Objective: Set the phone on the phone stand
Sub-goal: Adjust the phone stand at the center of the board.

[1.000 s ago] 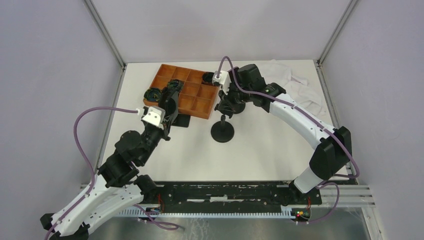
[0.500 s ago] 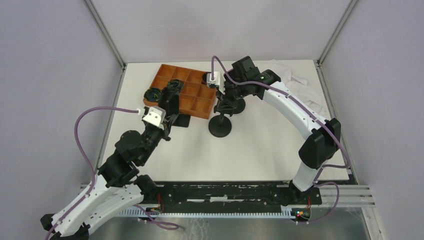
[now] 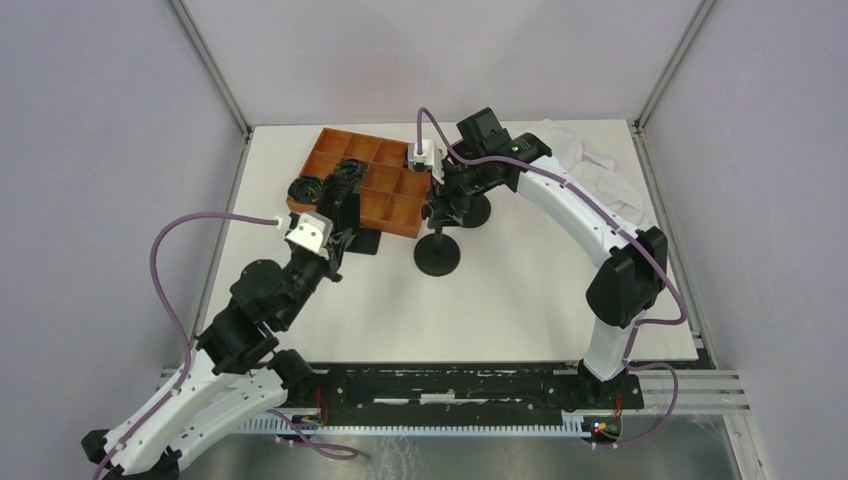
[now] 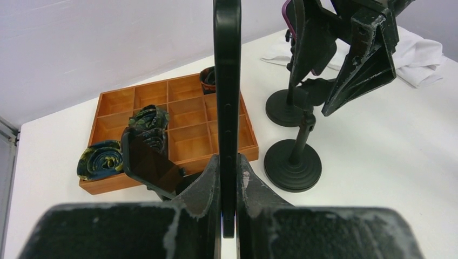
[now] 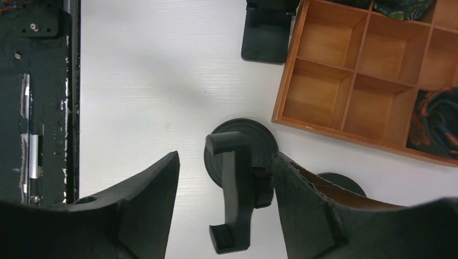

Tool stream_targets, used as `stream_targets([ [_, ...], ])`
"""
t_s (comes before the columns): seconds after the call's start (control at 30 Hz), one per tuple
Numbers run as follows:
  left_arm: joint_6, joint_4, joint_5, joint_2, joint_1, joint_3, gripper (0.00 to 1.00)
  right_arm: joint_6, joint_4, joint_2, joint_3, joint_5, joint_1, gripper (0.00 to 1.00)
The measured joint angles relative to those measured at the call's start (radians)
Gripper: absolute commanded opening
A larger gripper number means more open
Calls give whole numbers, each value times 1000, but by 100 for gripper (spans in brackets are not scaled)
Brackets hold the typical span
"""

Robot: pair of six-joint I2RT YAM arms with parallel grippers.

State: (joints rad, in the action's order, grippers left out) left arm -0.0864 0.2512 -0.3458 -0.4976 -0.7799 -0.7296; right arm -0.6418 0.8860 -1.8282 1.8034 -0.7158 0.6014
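My left gripper [image 4: 227, 162] is shut on a black phone [image 4: 227, 81], held upright and edge-on above the table, left of the stand. The phone stand [image 3: 438, 258] is black, with a round base [image 5: 240, 145], a thin pole and a hooked cradle [image 5: 233, 194] on top. It stands in front of the orange tray. My right gripper [image 5: 226, 155] is open around the cradle. Its left finger is well apart from the cradle, and its right finger [image 5: 302, 194] is close against the cradle's back. In the top view the right gripper [image 3: 443, 200] hangs directly over the stand.
An orange compartment tray [image 3: 370, 190] holds coiled rolls [image 4: 148, 118]. A second dark phone [image 4: 148, 162] leans on a small black stand before the tray. Another round-based stand [image 4: 284, 108] is behind the first. A white cloth [image 3: 590, 165] lies at the back right.
My right gripper has opened and let go of the stand's cradle, after shifting left with the stand. The left arm and its phone have not moved.
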Motion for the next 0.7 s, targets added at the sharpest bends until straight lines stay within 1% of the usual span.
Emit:
stream_targets([
  [0.07,0,0,15,-2,3,0,2,1,4,0,2,1,0,84],
  [0.17,0,0,44,-5,12,0,2,0,8,5,6,7,0,93],
  [0.23,0,0,69,-6,19,0,2,-1,15,18,7,17,0,98],
  [0.43,0,0,143,-12,31,0,2,-17,23,103,15,52,-4,98],
  [0.57,0,0,220,-35,38,0,2,-56,34,190,14,64,-15,98],
  [0.63,0,0,272,-55,40,0,2,-89,34,245,-8,46,-23,98],
  [0.7,0,1,333,-82,45,0,2,-123,27,310,-69,-1,-30,98],
])
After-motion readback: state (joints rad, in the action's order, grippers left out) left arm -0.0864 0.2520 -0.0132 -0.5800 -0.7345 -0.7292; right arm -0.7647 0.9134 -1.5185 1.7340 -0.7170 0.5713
